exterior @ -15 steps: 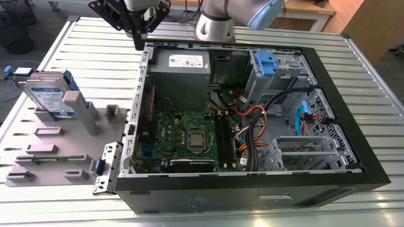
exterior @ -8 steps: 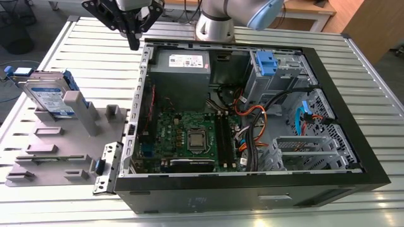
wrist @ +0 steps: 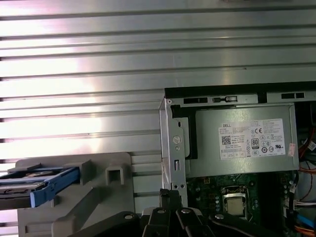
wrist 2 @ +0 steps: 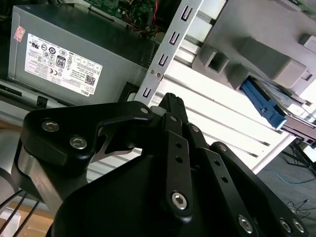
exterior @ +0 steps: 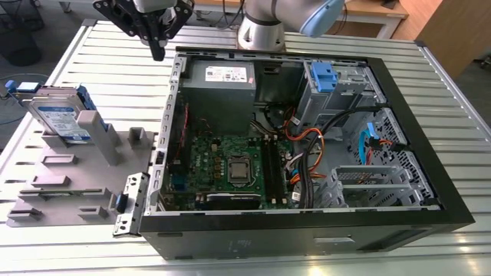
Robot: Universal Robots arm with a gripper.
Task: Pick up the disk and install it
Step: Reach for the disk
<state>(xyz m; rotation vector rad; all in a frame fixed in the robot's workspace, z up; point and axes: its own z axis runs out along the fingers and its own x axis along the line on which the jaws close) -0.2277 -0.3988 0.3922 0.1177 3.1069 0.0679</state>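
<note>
beside the case [exterior: 268, 241], disk [exterior: 57, 118] stands in rack [exterior: 65, 172].

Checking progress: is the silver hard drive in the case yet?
Out: the blue-bracketed silver hard drive stands on edge in the grey plastic fixture.

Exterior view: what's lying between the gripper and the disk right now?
Nothing but bare ribbed metal table. In the exterior view the gripper hangs by the computer case's corner, and the disk sits in its gray holder.

Silver disk [exterior: 57, 118] edged in blue; black pincer [exterior: 158, 53].
</note>
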